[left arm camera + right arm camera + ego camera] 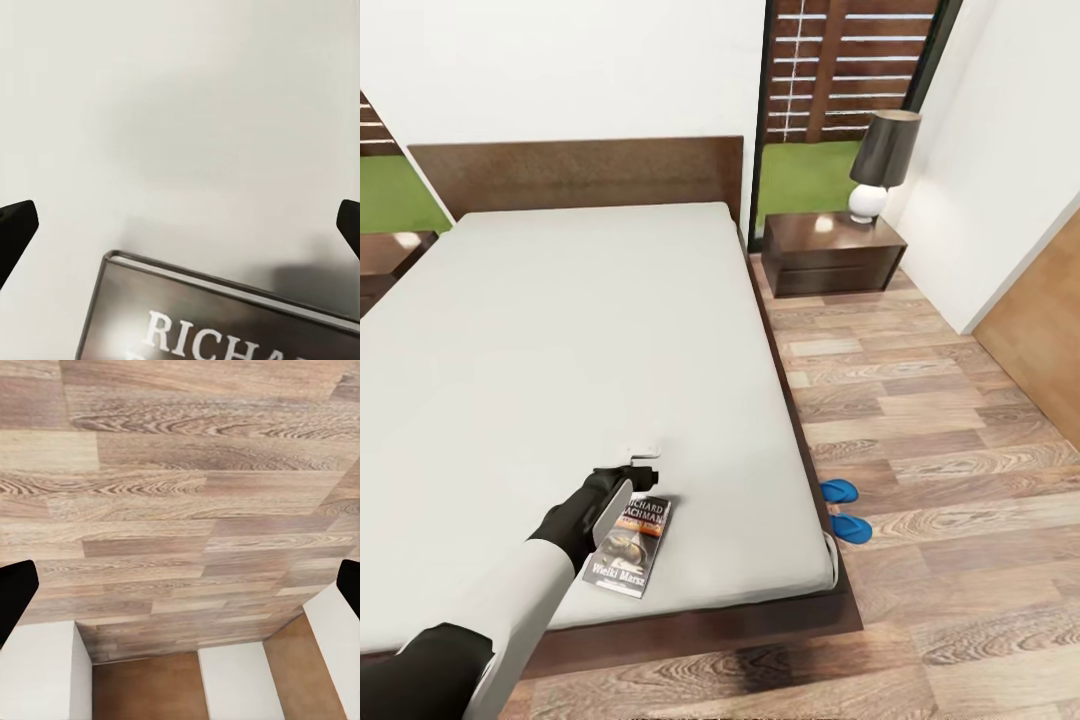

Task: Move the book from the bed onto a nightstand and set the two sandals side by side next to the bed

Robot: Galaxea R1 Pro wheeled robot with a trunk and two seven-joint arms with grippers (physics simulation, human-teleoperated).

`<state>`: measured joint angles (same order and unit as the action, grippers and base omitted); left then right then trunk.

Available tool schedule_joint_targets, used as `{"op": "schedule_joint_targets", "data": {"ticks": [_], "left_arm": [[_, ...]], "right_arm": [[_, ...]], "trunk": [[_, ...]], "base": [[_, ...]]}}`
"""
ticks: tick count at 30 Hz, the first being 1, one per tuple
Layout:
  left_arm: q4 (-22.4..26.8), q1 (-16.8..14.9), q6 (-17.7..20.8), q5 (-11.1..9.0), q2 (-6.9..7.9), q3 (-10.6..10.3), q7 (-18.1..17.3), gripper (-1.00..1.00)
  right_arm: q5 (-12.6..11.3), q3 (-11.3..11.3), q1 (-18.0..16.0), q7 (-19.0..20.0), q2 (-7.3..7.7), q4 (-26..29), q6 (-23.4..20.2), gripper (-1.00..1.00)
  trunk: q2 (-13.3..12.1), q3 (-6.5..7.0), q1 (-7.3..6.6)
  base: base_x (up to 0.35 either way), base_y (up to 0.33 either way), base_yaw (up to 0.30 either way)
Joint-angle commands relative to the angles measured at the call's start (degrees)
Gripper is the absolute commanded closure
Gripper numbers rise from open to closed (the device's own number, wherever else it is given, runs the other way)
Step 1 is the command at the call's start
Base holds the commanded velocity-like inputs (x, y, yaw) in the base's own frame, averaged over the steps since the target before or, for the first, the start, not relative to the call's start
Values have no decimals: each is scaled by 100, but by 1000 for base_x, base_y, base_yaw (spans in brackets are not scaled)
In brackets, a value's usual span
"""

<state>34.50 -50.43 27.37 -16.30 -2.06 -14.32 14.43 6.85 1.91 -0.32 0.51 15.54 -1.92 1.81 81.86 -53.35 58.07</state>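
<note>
The book, dark with an orange band and white lettering, lies flat on the bed's pale-grey mattress near its front right corner. My left gripper is over the mattress at the book's far edge. In the left wrist view this gripper is open wide, its dark fingertips at the picture's sides and the book's top edge just short of them. Two blue sandals lie close together on the floor beside the bed's right side. My right gripper is open over bare floor.
A dark nightstand with a black-shaded lamp stands right of the headboard; another nightstand shows at the left edge. Wood-plank floor runs along the bed's right side to a white wall and a brown door.
</note>
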Motion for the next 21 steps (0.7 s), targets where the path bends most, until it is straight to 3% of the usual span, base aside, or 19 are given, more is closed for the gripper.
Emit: {"op": "schedule_joint_targets", "data": {"ticks": [1, 21], "left_arm": [[8, -2, 18, -60, 4, -30, 52, -100], [-2, -2, 5, -59, 12, -35, 51, -100]], "right_arm": [[41, 15, -4, 5, 2, -10, 19, -100], [44, 14, -3, 0, 1, -10, 21, -100]], "trunk": [[2, -9, 0], [2, -85, 0]], "base": [[0, 0, 0], [0, 0, 0]]}}
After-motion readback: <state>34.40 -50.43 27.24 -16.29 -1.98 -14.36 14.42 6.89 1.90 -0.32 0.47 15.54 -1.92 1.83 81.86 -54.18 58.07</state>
